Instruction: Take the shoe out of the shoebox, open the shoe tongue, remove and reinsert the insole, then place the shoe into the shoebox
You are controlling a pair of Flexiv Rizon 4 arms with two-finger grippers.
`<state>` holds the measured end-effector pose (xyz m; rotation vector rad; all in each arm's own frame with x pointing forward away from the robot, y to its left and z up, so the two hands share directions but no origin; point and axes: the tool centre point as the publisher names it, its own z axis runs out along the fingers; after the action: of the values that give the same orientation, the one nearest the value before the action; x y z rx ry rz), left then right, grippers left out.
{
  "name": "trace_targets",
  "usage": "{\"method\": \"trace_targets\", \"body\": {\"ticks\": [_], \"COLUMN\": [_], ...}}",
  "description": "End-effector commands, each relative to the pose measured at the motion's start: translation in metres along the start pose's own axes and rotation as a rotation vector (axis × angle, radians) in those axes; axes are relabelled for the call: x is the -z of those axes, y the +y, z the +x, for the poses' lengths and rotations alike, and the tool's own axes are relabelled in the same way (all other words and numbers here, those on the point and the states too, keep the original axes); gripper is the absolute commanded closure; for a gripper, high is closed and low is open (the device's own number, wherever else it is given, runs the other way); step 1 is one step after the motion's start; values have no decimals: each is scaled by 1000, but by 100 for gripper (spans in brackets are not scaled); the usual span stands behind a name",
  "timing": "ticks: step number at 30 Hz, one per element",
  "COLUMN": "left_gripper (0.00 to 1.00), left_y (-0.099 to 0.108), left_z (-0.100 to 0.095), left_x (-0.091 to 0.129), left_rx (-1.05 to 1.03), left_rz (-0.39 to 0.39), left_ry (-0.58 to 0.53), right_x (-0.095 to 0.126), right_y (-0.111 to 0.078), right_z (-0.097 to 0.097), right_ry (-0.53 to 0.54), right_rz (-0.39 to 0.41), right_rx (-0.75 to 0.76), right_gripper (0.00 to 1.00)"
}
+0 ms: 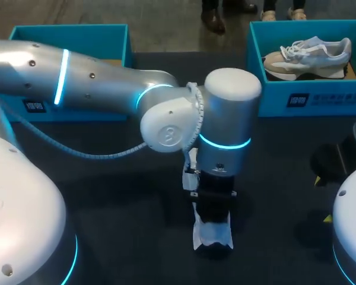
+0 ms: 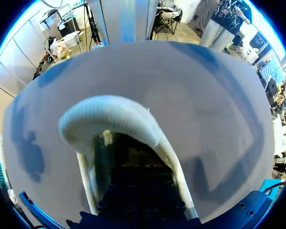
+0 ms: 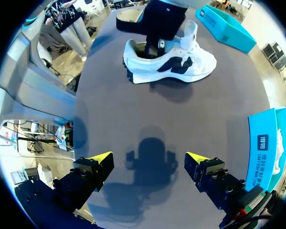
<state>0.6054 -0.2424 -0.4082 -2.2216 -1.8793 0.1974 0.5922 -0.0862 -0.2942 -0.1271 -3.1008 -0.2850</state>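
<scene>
A white shoe (image 3: 174, 64) with a dark side mark lies on the dark table, toe toward the teal boxes; from above only its heel end (image 1: 212, 236) and part of its side show under my left arm. My left gripper (image 1: 213, 215) points straight down into the shoe's opening, with its fingertips hidden inside. Past its dark fingers (image 2: 138, 191) I see the padded heel collar (image 2: 109, 119); whether anything is pinched in there is hidden. My right gripper (image 3: 148, 160) hovers open above bare table, well short of the shoe, and holds nothing. It also shows at the table's right edge (image 1: 322, 199).
An open teal shoebox (image 1: 24, 44) stands at the back left, behind my left arm. A second teal shoebox (image 1: 311, 98) at the back right holds a beige and grey shoe (image 1: 308, 54). That box's side (image 3: 264, 148) is well beyond my right gripper.
</scene>
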Motion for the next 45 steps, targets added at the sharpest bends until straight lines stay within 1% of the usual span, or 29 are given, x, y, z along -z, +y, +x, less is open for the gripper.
{"method": "trace_targets", "body": {"ticks": [1,5,10,12,16,17,21,23,26,33,36,39,43,45], "left_gripper": [100,100,100,100,100,100,100,100,100,100,100,100,100,100], "left_y": [8,13,14,13,1,-4,-13,-11,-2,18,25,28,28,23], "left_z": [-4,-2,2,3,2,1,-5,-8,-11,-9,-8,-6,-4,-4], "left_x": [-13,-5,11,17,27,29,28,23,15,6,9,19,32,36], "left_rx": [19,45,51,52,23,5,-30,-32,-23,10,25,30,32,24], "left_rz": [-26,-56,-98,-103,-106,-92,-84,-88,-84,-92,-109,-136,-160,-164], "left_ry": [-29,-51,-79,-91,-123,-135,-149,-146,-138,-122,-120,-129,-141,-149], "right_x": [-1,-1,-1,-1,-1,-1,-1,-1,-1,-1,-1,-1,-1,-1], "right_y": [0,0,0,0,0,0,0,0,0,0,0,0,0,0], "right_z": [2,2,2,2,2,2,2,2,2,2,2,2,2,2], "right_ry": [-5,-5,-5,-5,-5,-5,-5,-5,-5,-5,-5,-5,-5,-5], "right_rz": [1,1,1,1,1,1,1,1,1,1,1,1,1,1], "right_rx": [0,0,0,0,0,0,0,0,0,0,0,0,0,0], "right_gripper": [0,0,0,0,0,0,0,0,0,0,0,0,0,0]}}
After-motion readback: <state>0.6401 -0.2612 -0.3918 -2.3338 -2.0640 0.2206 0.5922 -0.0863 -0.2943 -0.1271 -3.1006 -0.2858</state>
